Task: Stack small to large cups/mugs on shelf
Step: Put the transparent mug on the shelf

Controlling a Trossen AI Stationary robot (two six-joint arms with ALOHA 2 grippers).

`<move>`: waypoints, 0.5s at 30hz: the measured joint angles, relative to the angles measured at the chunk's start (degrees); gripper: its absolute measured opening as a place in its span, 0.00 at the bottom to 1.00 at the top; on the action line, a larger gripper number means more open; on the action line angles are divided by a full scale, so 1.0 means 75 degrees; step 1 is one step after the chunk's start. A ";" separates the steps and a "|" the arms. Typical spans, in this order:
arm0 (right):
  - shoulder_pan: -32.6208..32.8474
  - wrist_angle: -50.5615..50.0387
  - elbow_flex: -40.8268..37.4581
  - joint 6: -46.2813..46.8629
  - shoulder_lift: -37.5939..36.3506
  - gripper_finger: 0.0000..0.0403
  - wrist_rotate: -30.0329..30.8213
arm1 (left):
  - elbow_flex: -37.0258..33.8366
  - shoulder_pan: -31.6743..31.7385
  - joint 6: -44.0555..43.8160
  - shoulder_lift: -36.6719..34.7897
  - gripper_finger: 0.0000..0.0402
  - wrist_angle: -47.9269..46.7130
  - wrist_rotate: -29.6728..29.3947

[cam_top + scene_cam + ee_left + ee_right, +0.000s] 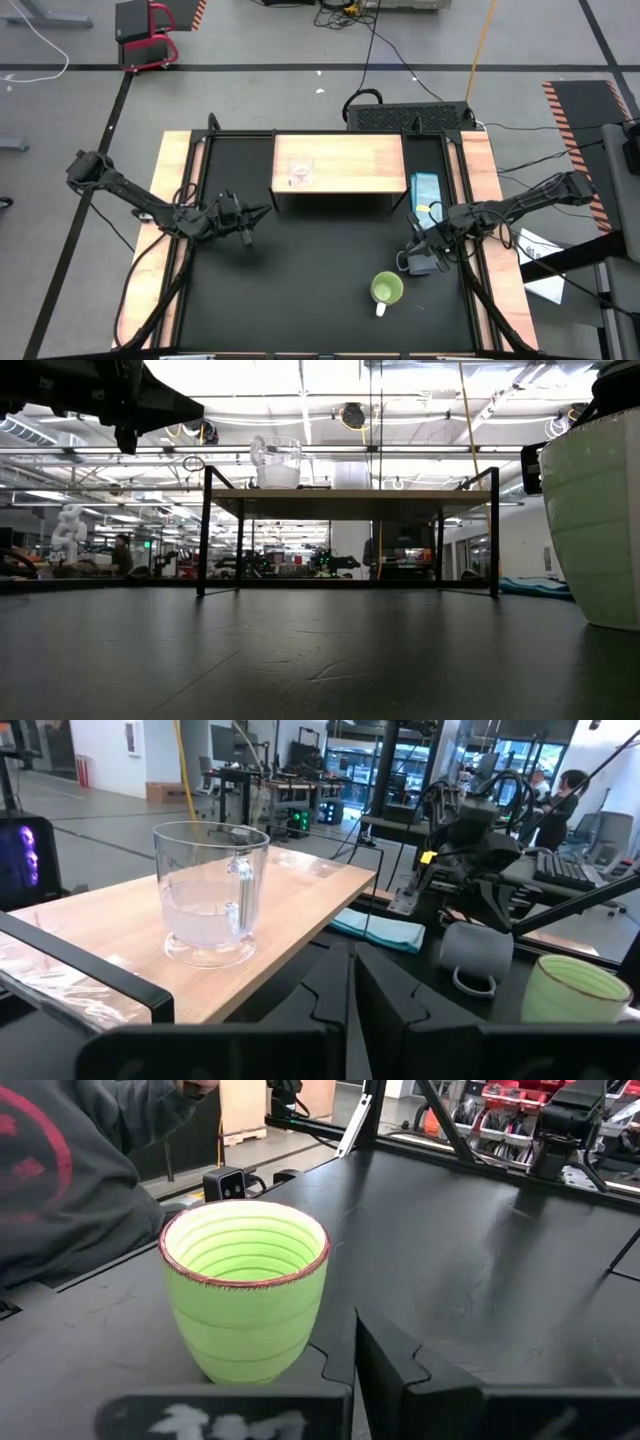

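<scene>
The clear glass cup (300, 170) (210, 895) stands upright on the left part of the light-wood shelf (350, 150) (300, 905). My left gripper (262, 213) (352, 1005) is shut, higher than the shelf top and just off its near left corner, clear of the cup. The lime-green mug (387, 290) (245, 1300) stands on the black mat at the near right. The grey-blue mug (422, 263) (478, 952) stands close under my shut right gripper (412, 252) (356, 1370), which points at the green mug. My right gripper stands right over the grey-blue mug; the arm hides the spot, so I cannot tell whether it touches the mug. My left gripper touches nothing.
A teal packet (425, 190) lies on the mat right of the shelf. A person's grey sleeve (60, 1190) shows beyond the table's near edge. Bare black mat (300, 280) lies in front of the shelf. Light-wood strips (175, 180) flank the mat.
</scene>
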 joint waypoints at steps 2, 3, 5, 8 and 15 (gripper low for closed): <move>0.0000 0.0001 -0.0002 0.0002 0.0000 0.00 0.0000 | 0.0000 0.0000 0.0001 0.0000 0.05 -0.0003 0.0000; 0.0000 0.0000 -0.0002 -0.0015 0.0000 0.00 0.0000 | 0.0000 0.0000 0.0001 0.0000 0.05 -0.0007 0.0000; 0.0000 0.0000 -0.0002 -0.0109 0.0000 0.00 -0.0003 | 0.0000 0.0000 0.0038 0.0000 0.05 -0.0017 0.0000; 0.0000 0.0003 -0.0002 -0.0251 0.0000 0.00 -0.0003 | 0.0000 0.0000 0.0167 0.0000 0.05 -0.0040 -0.0030; 0.0000 0.0003 0.0000 -0.0248 0.0000 0.00 -0.0003 | 0.0000 0.0000 0.0823 0.0000 0.05 -0.0231 -0.0143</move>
